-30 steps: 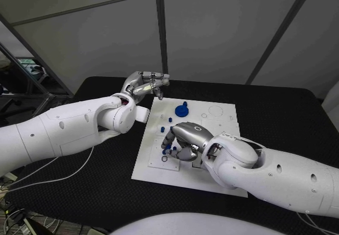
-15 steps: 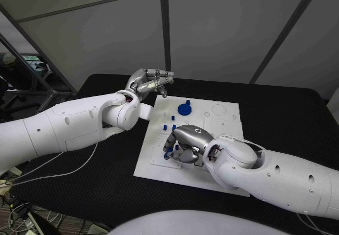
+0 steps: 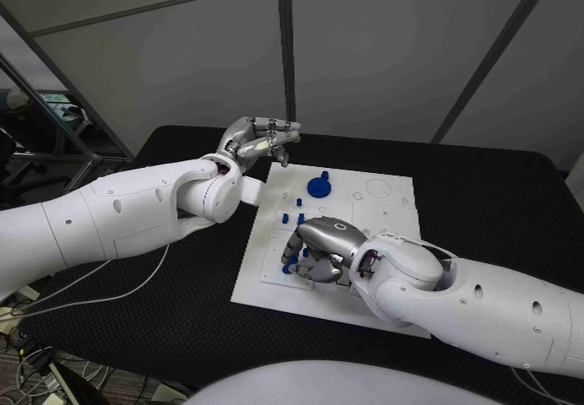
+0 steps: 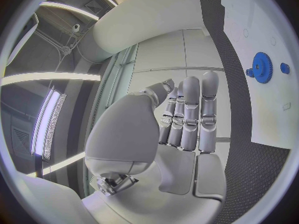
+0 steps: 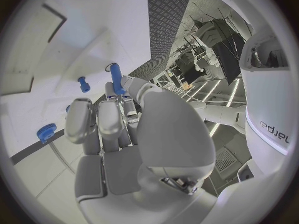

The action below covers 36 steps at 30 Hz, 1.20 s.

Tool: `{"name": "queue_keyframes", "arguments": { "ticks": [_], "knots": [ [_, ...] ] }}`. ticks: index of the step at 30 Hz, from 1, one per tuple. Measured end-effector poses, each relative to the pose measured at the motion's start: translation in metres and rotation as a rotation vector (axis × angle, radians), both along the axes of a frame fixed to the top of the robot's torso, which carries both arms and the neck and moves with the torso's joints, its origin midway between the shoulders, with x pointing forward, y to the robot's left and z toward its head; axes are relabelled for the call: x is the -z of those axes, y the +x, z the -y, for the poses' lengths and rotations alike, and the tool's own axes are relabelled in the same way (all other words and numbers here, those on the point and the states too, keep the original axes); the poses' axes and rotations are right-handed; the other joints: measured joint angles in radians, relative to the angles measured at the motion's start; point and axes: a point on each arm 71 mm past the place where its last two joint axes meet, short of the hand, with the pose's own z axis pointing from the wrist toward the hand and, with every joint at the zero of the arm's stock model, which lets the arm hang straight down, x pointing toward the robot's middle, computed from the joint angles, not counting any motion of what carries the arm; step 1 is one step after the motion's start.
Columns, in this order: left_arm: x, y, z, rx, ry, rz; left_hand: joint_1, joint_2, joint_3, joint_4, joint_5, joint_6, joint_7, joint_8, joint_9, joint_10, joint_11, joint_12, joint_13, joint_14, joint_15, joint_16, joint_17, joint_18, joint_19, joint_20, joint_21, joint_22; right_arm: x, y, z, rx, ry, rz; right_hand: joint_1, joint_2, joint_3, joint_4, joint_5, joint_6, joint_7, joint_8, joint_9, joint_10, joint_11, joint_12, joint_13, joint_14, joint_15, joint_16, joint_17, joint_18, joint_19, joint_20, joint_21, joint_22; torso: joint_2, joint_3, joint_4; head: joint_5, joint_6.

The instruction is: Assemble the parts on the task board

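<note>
The white task board [image 3: 380, 226] lies in the middle of the black table. A blue gear [image 3: 319, 187] stands near its far edge, with small blue pegs [image 3: 298, 202] in front of it. My right hand [image 3: 319, 249] bends down over the board's left part. In the right wrist view its fingertips [image 5: 112, 90] pinch a long blue peg [image 5: 116, 77], with a short peg [image 5: 83, 84] and the gear [image 5: 47, 133] nearby. My left hand [image 3: 258, 139] hovers above the board's far left corner, fingers curled in with nothing in them. The left wrist view shows the gear [image 4: 261, 67] beyond it.
Black table [image 3: 487, 194] surrounds the board, with bare room to its right and front left. A grey partition wall [image 3: 365, 59] stands behind the table. Cables [image 3: 73, 295] trail off the table's left side.
The head camera shifted slightly between the oldest frame and the later ones. Both hands keep nearly the same places; the right hand stays low over the board's left part.
</note>
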Motion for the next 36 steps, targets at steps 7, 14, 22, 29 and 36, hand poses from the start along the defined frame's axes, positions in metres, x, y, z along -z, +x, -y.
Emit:
{"name": "queue_keyframes", "arguments": {
  "ticks": [7, 14, 22, 29, 36],
  "knots": [
    [0.0000, 0.0000, -0.0001, 0.000, 0.000, 0.000, 0.000, 0.000, 0.000, 0.000, 0.000, 0.000, 0.000, 0.000, 0.000, 0.000, 0.000, 0.000, 0.000, 0.000, 0.000, 0.000, 0.000, 0.000, 0.000, 0.000, 0.000, 0.000, 0.0009, 0.0013, -0.0009, 0.010, -0.017, 0.016, 0.000, 0.000, 0.000, 0.000, 0.000, 0.000, 0.000, 0.000, 0.000, 0.000, 0.000, 0.001, 0.000, 0.000, 0.000, 0.000, 0.000, 0.000, 0.000, 0.000, 0.000, 0.000, 0.000, -0.0002, 0.0003, 0.000, 0.000],
    [0.0000, 0.0000, -0.0002, 0.000, 0.000, 0.000, 0.000, 0.000, 0.000, 0.000, 0.000, 0.000, 0.000, 0.000, 0.000, 0.000, 0.000, 0.000, 0.000, 0.000, 0.000, 0.000, 0.000, 0.000, 0.000, 0.000, 0.000, 0.000, 0.0011, 0.0003, -0.0036, 0.014, -0.034, 0.038, 0.000, 0.000, -0.001, 0.001, -0.002, 0.000, 0.000, 0.000, 0.000, 0.000, 0.000, 0.001, 0.000, 0.000, 0.000, 0.000, 0.000, 0.000, 0.000, 0.000, 0.000, 0.000, 0.000, -0.0003, 0.0005, -0.001, 0.001],
    [0.0001, 0.0000, -0.0007, -0.001, 0.000, 0.000, 0.000, 0.000, 0.000, 0.000, 0.000, 0.000, 0.000, 0.000, 0.000, 0.000, 0.000, 0.000, 0.000, 0.000, 0.000, 0.000, 0.000, 0.000, 0.000, 0.000, 0.000, 0.000, 0.0003, -0.0017, -0.0048, 0.012, -0.044, 0.058, 0.000, 0.000, 0.002, -0.002, 0.002, 0.000, 0.000, 0.000, -0.001, 0.004, 0.004, 0.001, 0.000, 0.000, 0.000, 0.000, 0.000, 0.000, 0.000, 0.000, 0.000, 0.000, 0.000, -0.0002, 0.0005, -0.002, 0.001],
    [0.0001, 0.0000, -0.0008, -0.001, 0.001, -0.001, 0.000, 0.000, 0.000, 0.000, 0.000, 0.000, 0.000, 0.000, 0.000, 0.000, 0.000, 0.000, 0.000, 0.000, 0.000, 0.000, 0.000, 0.000, 0.000, 0.000, 0.000, 0.000, 0.0001, -0.0027, -0.0072, 0.003, -0.051, 0.065, -0.020, -0.013, -0.003, 0.003, 0.013, -0.011, 0.011, -0.014, -0.005, 0.001, 0.001, -0.020, 0.000, 0.000, 0.000, 0.000, -0.007, 0.000, 0.000, 0.000, 0.000, -0.006, 0.000, -0.0003, 0.0005, -0.003, 0.001],
    [0.0001, 0.0000, -0.0007, -0.001, 0.000, -0.001, 0.000, 0.000, 0.000, 0.000, 0.000, 0.000, 0.000, 0.000, 0.000, 0.000, 0.000, 0.000, 0.000, 0.000, 0.000, 0.000, 0.000, 0.000, 0.000, 0.000, 0.000, 0.000, 0.0008, -0.0025, -0.0098, -0.005, -0.061, 0.064, -0.067, -0.029, -0.028, 0.022, 0.030, -0.070, 0.018, -0.022, -0.014, -0.030, -0.032, -0.083, -0.025, 0.003, 0.015, 0.004, -0.020, 0.000, -0.022, 0.022, -0.020, -0.032, 0.000, -0.0006, 0.0005, -0.004, 0.000]
  ]
}}
